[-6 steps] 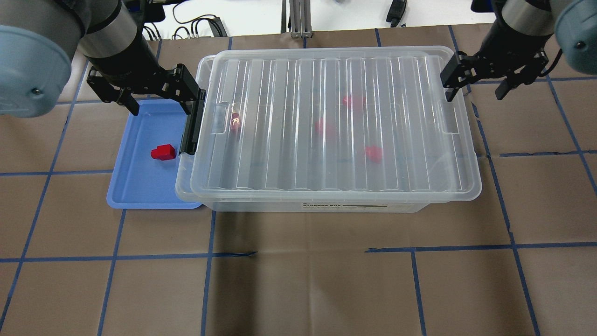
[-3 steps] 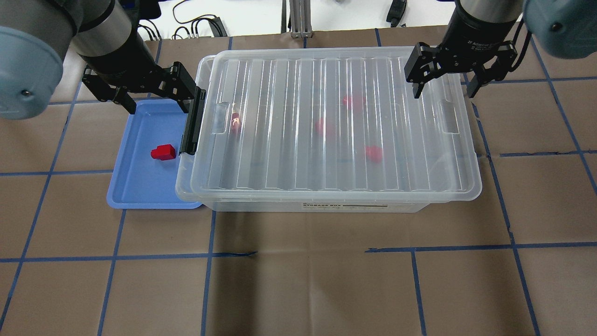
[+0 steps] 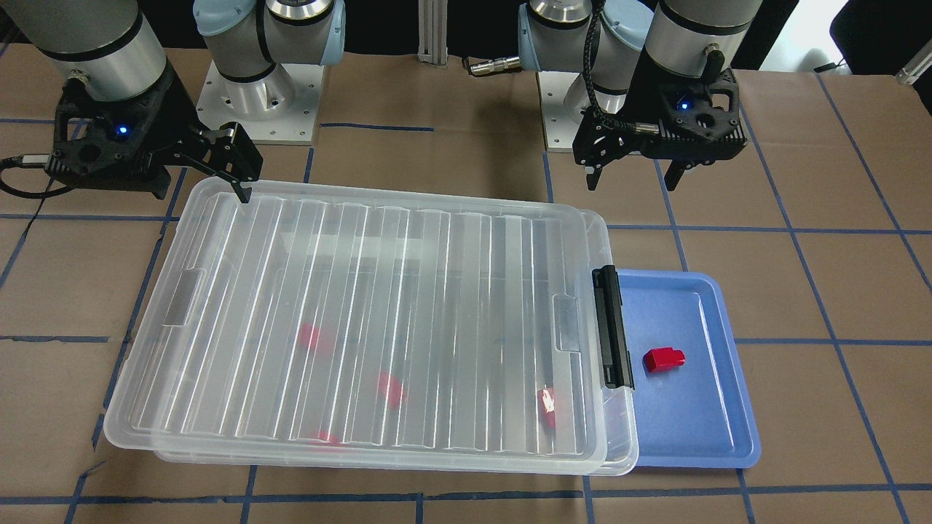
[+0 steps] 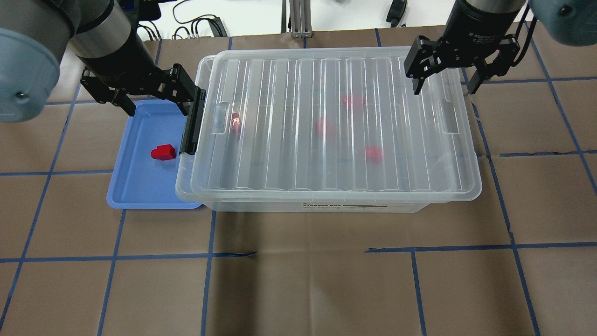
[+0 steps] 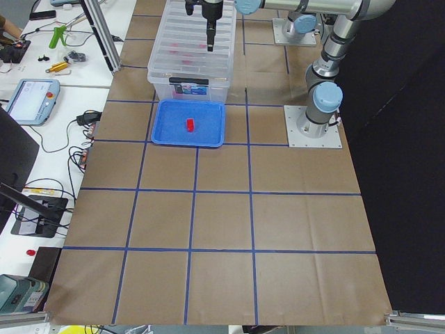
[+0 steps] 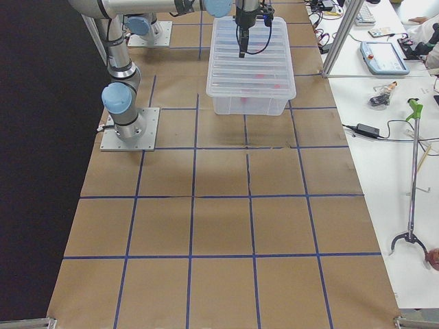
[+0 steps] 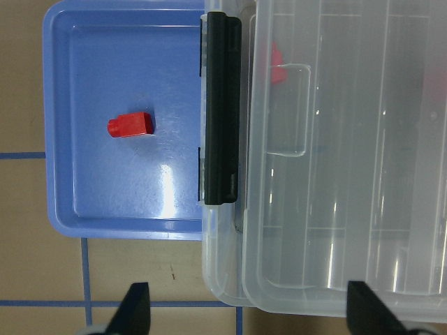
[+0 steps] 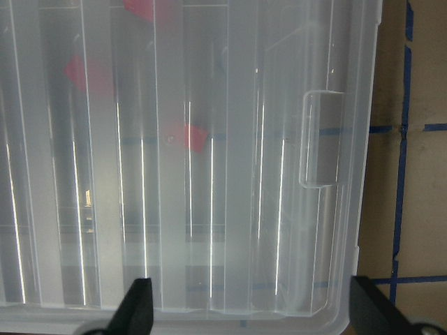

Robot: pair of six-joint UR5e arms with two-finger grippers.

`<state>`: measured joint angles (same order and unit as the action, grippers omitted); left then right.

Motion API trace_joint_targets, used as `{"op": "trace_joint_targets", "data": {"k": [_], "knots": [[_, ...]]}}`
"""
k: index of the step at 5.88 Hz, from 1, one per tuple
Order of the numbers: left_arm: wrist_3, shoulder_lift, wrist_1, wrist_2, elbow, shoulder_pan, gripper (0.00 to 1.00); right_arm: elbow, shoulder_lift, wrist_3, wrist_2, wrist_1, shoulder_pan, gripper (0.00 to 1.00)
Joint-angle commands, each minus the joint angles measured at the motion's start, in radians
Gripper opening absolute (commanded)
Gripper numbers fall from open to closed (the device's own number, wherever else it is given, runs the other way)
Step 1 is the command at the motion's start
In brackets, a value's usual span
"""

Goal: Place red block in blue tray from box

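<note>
The left gripper [image 4: 159,106] is spread wide in the overhead view and hangs above the far end of the tray [image 4: 140,189] and the black latch [image 4: 192,126] of the box [image 4: 326,201]. The right gripper [image 4: 444,86] is also spread, with 1 finger over the lid [image 4: 280,163] and the other past its far right corner. 1 block [image 4: 163,152] lies in the tray, near the latch but apart from it. 4 red shapes [image 4: 373,153] show blurred through the lid. In the front-facing view both grippers are empty, the lid lies on the box, and the lid's latch end stops short of the tray. In the exterior left view the tray sits against the box's short end with the block about mid-tray. In the exterior right view the near arm's gripper hangs over the lid, and the tray is hidden behind the box. The left wrist view looks down on the block on its side in the tray, with the fingertips [image 7: 136,307] far apart at the bottom edge. The right wrist view shows the lid's corner with 3 red blurs beneath it, and its fingertips [image 8: 137,303] are equally wide apart.
</note>
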<state>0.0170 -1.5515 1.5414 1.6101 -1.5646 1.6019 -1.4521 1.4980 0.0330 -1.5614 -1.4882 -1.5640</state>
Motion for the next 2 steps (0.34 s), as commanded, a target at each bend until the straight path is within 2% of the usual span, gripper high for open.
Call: {"op": "trace_joint_targets", "data": {"k": [1,2], "knots": [[0.000,-0.002,-0.001,-0.004,0.000,0.000,0.98,-0.004,0.001,-0.001,-0.003,0.002,0.001,1.00],[0.000,-0.002,-0.001,-0.004,-0.002,0.000,0.98,-0.004,0.001,-0.001,-0.003,0.003,0.001,1.00]]}}
